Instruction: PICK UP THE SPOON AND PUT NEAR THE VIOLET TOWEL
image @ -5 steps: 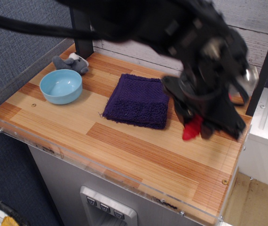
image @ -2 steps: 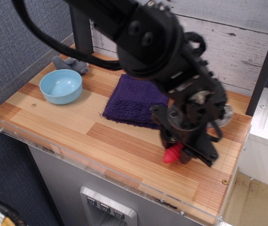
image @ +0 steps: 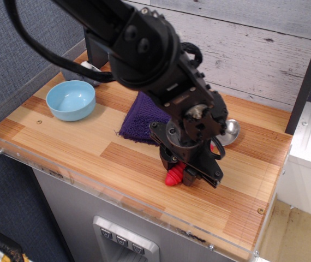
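The spoon has a ribbed red handle (image: 173,177) and a shiny silver bowl (image: 230,131). My gripper (image: 191,164) is shut on the spoon, low over the wooden table, just in front of the violet towel (image: 139,114). The handle's end pokes out below the gripper. The spoon's bowl shows to the right of the gripper. The arm hides the right part of the towel and the middle of the spoon. I cannot tell if the spoon touches the table.
A light blue bowl (image: 71,100) stands at the left. A grey soft toy (image: 88,67) lies behind it, partly hidden by the arm. A clear plastic rim (image: 46,164) runs along the table's edges. A dark post (image: 308,71) stands at the right.
The gripper has carried the spoon leftward and down, from the table's right side to a spot beside the towel. The arm now covers more of the towel.
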